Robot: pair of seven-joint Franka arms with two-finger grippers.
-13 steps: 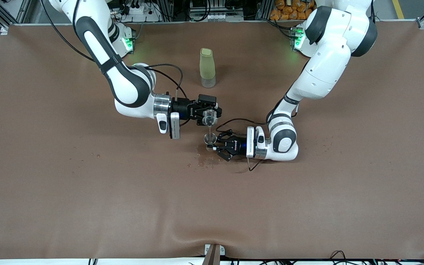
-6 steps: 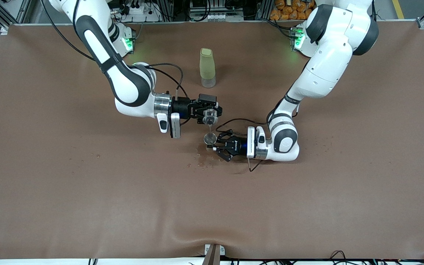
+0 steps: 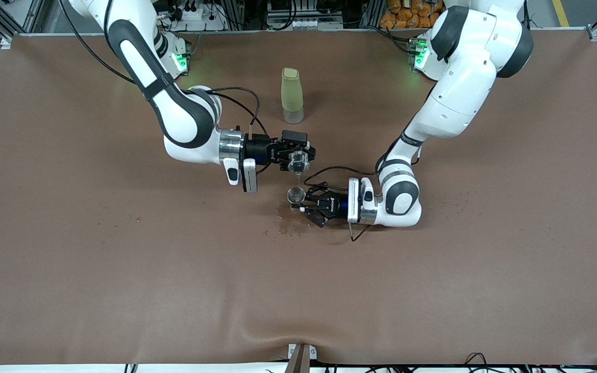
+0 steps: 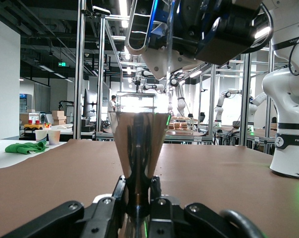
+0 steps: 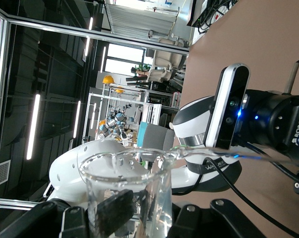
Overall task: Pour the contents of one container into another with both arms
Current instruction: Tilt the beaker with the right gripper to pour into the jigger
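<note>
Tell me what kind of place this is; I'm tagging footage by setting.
Most likely a robotics lab or test hall. Two white arms work at a brown-covered table, aluminium frame rigs stand around it, and more robot arms at other benches show in the left wrist view.

The left tool (image 4: 138, 210) grips the upright steel jigger (image 4: 138, 158) at its waist, above the brown table (image 4: 228, 173).

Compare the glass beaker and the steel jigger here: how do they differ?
The glass beaker is see-through; the steel jigger is shiny metal. The beaker is tipped sideways in the right claw, held over the jigger; the jigger stands upright, gripped at its waist by the left claw. Both are small, with round rims.
</note>
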